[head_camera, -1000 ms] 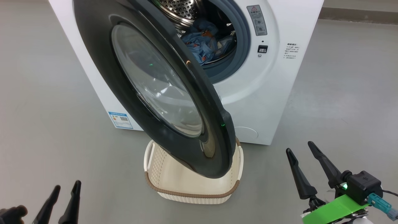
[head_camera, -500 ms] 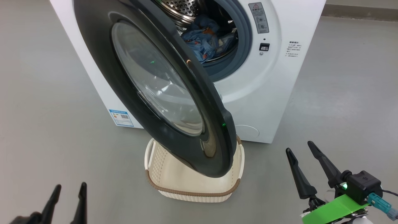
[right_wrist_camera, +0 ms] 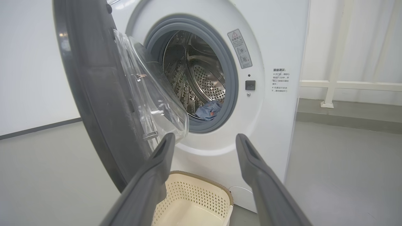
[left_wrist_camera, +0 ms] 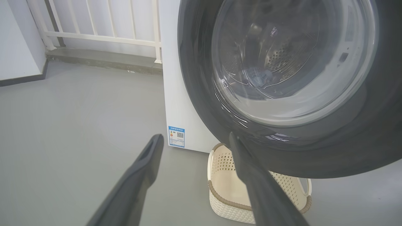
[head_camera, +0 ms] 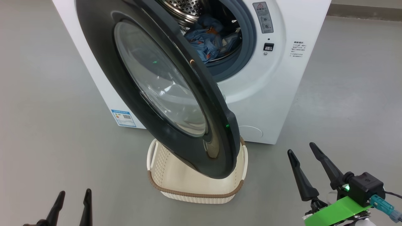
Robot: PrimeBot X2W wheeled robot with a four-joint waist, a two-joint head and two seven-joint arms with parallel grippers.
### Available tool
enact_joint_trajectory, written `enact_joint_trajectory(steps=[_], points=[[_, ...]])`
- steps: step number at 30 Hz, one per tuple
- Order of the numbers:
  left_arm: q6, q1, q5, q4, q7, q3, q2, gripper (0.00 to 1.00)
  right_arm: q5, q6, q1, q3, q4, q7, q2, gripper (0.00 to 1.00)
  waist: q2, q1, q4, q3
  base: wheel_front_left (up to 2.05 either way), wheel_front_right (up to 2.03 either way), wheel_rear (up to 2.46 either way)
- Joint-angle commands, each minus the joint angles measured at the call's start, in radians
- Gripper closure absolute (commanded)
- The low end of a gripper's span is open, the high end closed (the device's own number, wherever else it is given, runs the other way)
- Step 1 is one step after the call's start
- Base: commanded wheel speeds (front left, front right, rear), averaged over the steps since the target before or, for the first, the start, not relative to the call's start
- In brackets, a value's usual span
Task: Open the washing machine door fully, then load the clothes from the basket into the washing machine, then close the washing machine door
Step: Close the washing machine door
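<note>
The white washing machine [head_camera: 276,94] stands ahead, and its glossy black door [head_camera: 125,103] hangs half open, swung out over the cream basket [head_camera: 194,195]. The light-blue clothes [head_camera: 205,42] lie inside the steel drum, also seen as clothes [right_wrist_camera: 209,110] past the door [right_wrist_camera: 91,103]. The basket's [right_wrist_camera: 194,191] visible floor is bare. My left gripper [head_camera: 74,195] is open low at the left, well short of the door [left_wrist_camera: 282,157]. My right gripper [head_camera: 300,148] is open at the lower right, apart from the machine. Both grippers [left_wrist_camera: 194,136] [right_wrist_camera: 204,136] hold nothing.
Grey floor spreads to the left and right of the machine. A blue label sticker [head_camera: 123,118] and a round white flap [head_camera: 251,133] sit low on the machine's front. A white railing [left_wrist_camera: 103,34] and a low ledge run behind it.
My left gripper has slid a little to the right and lower in the head view. The camera has shifted slightly. The door, the basket and my right gripper stand as before.
</note>
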Motion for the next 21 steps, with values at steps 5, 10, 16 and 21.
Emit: enact_joint_trajectory(steps=[5, 10, 16, 21], points=[[0.001, -0.012, 0.006, -0.030, -0.011, 0.042, 0.009, 0.00, 0.000, 0.004, -0.034, 0.028, -0.026, -0.008, -0.017, 0.00, 0.0000, 0.0000, 0.003, 0.002, 0.00, 0.00, 0.00], [0.001, -0.010, 0.005, -0.025, -0.011, 0.036, 0.002, 0.00, 0.005, 0.004, -0.046, 0.039, -0.027, -0.008, -0.017, 0.80, 0.0000, 0.0000, 0.008, -0.002, 0.00, 0.00, 0.00], [0.001, -0.006, 0.003, -0.024, -0.011, 0.031, -0.005, 0.00, 0.010, 0.004, -0.081, 0.065, -0.064, -0.008, -0.012, 1.00, 0.0000, 0.0000, 0.018, -0.014, 0.00, 0.00, 0.00], [0.001, -0.001, 0.002, -0.024, -0.011, 0.030, -0.006, 0.00, 0.009, 0.004, -0.125, 0.096, -0.134, -0.008, -0.001, 1.00, 0.0000, 0.0000, 0.025, -0.025, 0.00, 0.00, 0.00]])
